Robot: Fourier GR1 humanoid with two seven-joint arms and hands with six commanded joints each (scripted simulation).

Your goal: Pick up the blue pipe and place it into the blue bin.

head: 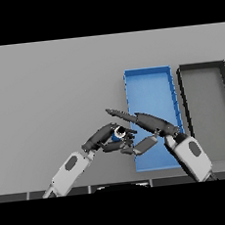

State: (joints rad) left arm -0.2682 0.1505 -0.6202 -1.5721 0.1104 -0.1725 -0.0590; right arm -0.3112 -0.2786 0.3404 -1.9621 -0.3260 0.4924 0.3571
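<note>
The blue pipe [119, 132] shows end-on as a small white ring with a dark hole, just left of the blue bin's left wall. My left hand [101, 137] is curled round it from the left, thumb and fingers closing on it. My right hand [152, 124] reaches over the blue bin [149, 88] from the right with its fingers straight, pointing left toward the pipe, thumb hanging below. Most of the pipe's body is hidden by the fingers.
A dark grey bin [204, 75] stands right of the blue bin, side by side with it. Grey table [48, 91] stretches to the left and back. The near table edge runs just below the arms.
</note>
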